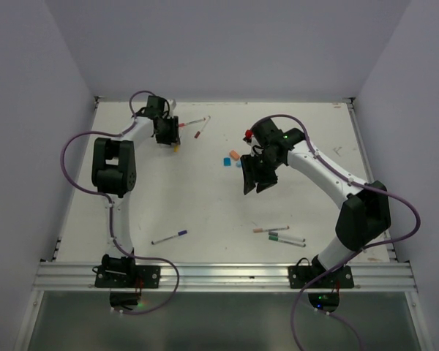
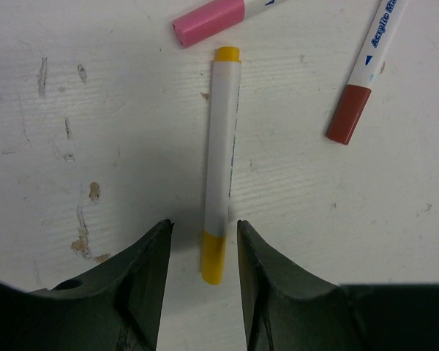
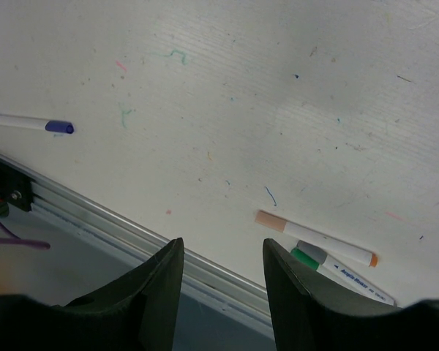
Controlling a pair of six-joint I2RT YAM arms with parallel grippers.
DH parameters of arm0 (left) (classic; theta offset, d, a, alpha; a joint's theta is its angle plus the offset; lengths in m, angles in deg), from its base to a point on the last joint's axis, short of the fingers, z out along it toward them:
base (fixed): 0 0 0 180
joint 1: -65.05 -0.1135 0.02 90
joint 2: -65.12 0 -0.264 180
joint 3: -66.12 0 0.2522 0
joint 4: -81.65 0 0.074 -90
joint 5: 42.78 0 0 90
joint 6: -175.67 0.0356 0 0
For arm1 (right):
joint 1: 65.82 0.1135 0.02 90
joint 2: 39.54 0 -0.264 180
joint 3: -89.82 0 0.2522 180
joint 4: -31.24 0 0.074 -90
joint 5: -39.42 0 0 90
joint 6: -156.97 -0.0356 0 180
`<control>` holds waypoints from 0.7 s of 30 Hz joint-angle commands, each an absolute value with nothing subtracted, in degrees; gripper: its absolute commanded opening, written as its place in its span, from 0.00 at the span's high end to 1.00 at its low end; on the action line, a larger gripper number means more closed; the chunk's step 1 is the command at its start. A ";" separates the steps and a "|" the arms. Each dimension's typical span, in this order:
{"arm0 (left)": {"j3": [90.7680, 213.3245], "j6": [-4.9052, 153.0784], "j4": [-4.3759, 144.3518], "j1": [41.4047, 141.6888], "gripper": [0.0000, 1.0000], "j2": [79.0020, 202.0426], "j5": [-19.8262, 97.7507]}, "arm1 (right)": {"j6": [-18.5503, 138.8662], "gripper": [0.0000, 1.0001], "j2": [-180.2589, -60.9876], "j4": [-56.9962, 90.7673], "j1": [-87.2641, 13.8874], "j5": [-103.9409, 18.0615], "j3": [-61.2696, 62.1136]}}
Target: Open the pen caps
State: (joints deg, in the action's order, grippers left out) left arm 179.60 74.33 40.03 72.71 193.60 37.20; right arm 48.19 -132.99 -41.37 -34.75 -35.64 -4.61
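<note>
Tip: small yellow-capped plastic pen looks light, probably slick; your left end effector straddles it, jaws apart, so pinch mid-cap.

Right hand hovering over desk, jaws apart, empty. Purple pen lying at nine o'clock; peach pen, green pen lying at five.

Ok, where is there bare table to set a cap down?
Bare: the middle, between the purple-capped pen and the blue and orange caps; also the far right corner. Crowded: under the left gripper, where yellow, pink and red pens lie, and the three-pen cluster near right.
</note>
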 commanded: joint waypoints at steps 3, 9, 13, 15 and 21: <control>178.84 75.03 39.85 73.13 0.59 193.53 38.35 | 47.46 0.49 -130.51 -41.49 -34.88 -35.46 -5.95; 176.12 74.86 39.58 73.57 0.72 193.17 36.68 | 47.64 0.49 -129.55 -41.23 -34.88 -35.73 -5.77; 174.45 75.91 38.63 74.36 0.75 192.73 37.11 | 47.46 0.49 -128.84 -41.05 -34.79 -36.08 -5.25; 172.88 76.17 38.09 74.89 0.80 192.56 37.38 | 47.46 0.49 -128.40 -40.79 -34.88 -36.25 -4.89; 166.20 76.18 39.93 75.24 1.00 188.18 33.60 | 46.58 0.49 -127.61 -39.13 -34.88 -35.82 -2.87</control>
